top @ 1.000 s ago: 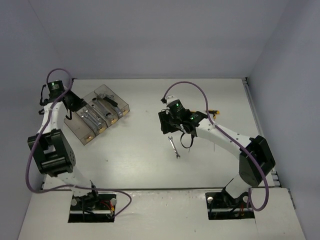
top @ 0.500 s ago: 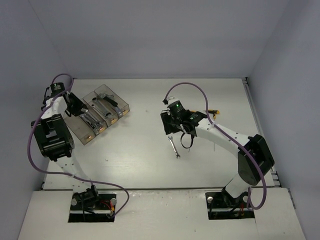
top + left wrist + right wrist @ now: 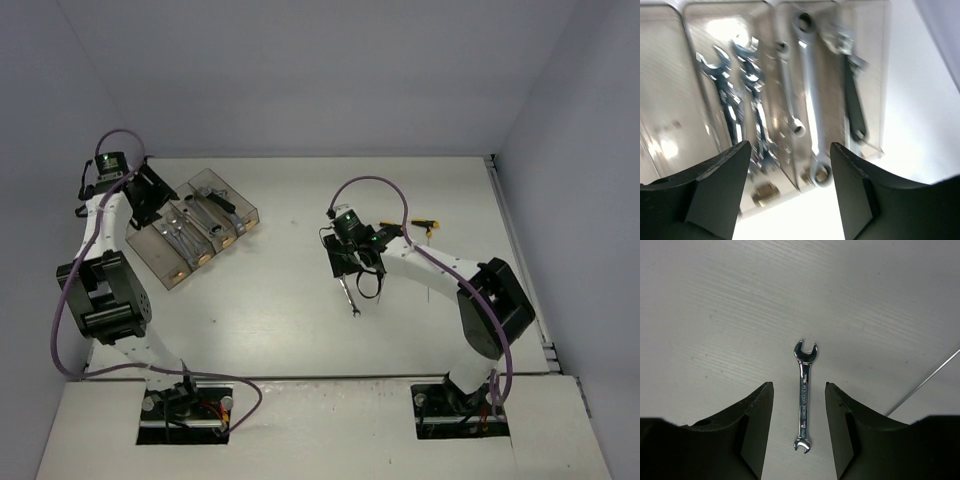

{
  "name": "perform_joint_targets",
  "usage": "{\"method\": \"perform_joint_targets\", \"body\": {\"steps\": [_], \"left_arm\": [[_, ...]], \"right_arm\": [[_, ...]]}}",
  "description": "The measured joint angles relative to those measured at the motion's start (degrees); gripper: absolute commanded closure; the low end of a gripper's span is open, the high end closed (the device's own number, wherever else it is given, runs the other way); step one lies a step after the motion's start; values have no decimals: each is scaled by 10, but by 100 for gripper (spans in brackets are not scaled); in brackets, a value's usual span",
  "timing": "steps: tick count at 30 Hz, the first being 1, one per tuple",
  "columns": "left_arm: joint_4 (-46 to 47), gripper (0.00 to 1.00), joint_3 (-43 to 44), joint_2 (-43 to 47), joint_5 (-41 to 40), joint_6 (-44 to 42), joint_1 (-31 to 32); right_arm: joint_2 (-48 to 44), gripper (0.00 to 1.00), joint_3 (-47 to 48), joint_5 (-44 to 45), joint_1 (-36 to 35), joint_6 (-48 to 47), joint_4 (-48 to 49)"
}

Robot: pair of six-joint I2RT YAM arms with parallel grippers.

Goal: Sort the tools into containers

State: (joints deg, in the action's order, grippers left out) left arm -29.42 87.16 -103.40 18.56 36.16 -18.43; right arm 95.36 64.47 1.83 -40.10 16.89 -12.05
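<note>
One wrench [image 3: 803, 395] is lying loose mid-frame; the right gripper [image 3: 798, 390] is hovering over it, jaws apart, needing to descend and close. The containers [image 3: 152, 252], upper left, are seemingly holding several tools [image 3: 809, 95].

Soft, even light falls from overhead, leaving the tabletop [image 3: 280, 300] pale and shadows faint. The left wrist view is smeared with blur, glare flaring off the containers [image 3: 665, 75] and white washing out its right side. The right wrist view is crisp, the small wrench [image 3: 803, 395] sharp, the dark jaws softer
</note>
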Motion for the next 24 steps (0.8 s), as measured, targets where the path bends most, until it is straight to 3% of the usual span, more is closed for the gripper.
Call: {"method": "perform_joint_targets", "body": {"steps": [4,11,19,24], "left_arm": [[-20,34,-30,104,-22,0,59],[-47,29,-117,259,-59,-2,230],[-87,29,-221,331,-131,0,338],[-93,29,-238,341,-146,8,386]], "right_arm": [[26,59,0,1,0,14,-4],[79,61,3,18,0,38,-48],[93,64,8,23,-5,56,-70],[100,65,14,22,-11,62,-72]]}}
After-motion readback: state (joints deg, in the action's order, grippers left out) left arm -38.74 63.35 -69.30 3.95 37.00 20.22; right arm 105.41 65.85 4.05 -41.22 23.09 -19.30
